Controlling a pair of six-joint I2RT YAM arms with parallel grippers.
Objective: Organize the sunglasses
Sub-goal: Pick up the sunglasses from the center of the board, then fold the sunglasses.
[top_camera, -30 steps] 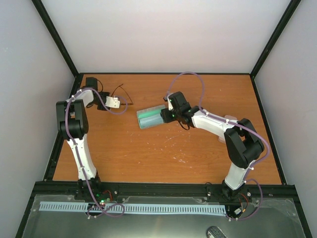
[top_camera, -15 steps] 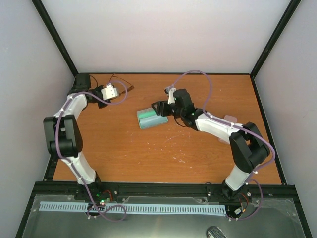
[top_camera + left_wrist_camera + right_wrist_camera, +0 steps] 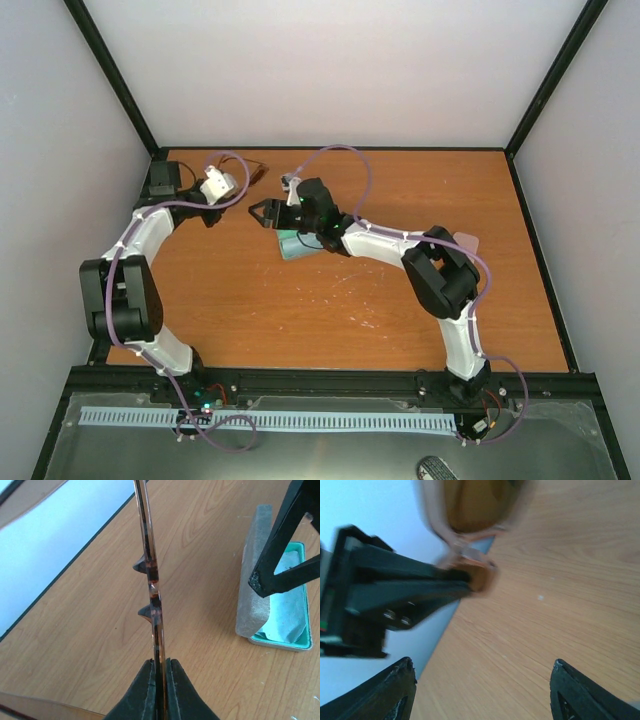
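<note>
My left gripper [image 3: 228,186] is shut on a thin brown pair of sunglasses [image 3: 256,172] and holds it above the table's back left. In the left wrist view [image 3: 159,667] the frame [image 3: 152,580] runs edge-on between the fingers. My right gripper [image 3: 265,212] is open and empty, just right of the left one. In the right wrist view [image 3: 485,680] the amber lens [image 3: 475,505] and the left finger [image 3: 395,595] show ahead of the spread fingers. The second pair is out of view.
An open grey case [image 3: 298,246] with a light blue cloth [image 3: 282,615] inside lies under the right forearm; its grey lid [image 3: 255,580] stands at the back. A pink object [image 3: 466,240] shows behind the right arm. The black frame rail [image 3: 160,165] is close to the left gripper.
My left gripper lifted the sunglasses at the back left. My right gripper left the case and swung left to beside the left gripper, jaws open.
</note>
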